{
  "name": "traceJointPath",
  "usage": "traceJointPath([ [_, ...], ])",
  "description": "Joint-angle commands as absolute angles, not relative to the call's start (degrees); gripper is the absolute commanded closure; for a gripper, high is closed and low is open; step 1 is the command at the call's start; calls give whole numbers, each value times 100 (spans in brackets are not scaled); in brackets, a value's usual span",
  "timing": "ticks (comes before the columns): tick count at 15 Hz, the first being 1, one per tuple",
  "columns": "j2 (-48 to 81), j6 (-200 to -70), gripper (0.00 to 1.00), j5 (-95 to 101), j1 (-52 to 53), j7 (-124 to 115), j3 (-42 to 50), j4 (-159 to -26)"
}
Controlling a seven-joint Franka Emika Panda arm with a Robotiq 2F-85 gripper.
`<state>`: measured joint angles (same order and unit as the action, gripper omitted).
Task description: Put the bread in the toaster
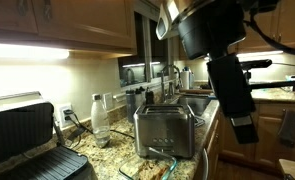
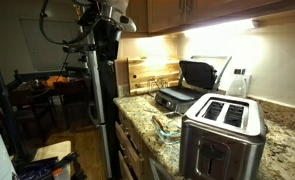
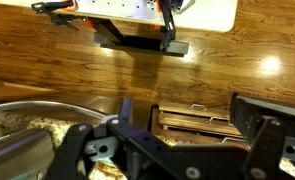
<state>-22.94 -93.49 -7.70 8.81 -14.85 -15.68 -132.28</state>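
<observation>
The steel toaster (image 1: 165,130) stands on the counter (image 1: 109,155).

toaster (image 2: 222,135): brushed steel, satin sheen, dark slot tops | counter (image 2: 287,140) under toaster: speckled stone, polished | grill (image 2: 200,72) behind toaster: silver metal frame, dark matt plates | bottle (image 1: 100,118) beside toaster: clear plastic | cabinets (image 1: 47,20) above toaster: smooth wood | floor (image 3: 107,70): glossy wood planks, light glare

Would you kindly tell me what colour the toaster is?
The toaster is silvery brushed steel; it shows best in an exterior view.
</observation>
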Motion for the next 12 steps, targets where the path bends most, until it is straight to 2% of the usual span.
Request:
traceJointPath([
  [1,-2165,-9396,0,-711,923,-1556,-1539,-13132],
  [12,-2154,-9430,0,-743,904,-1570,-1483,-13158],
])
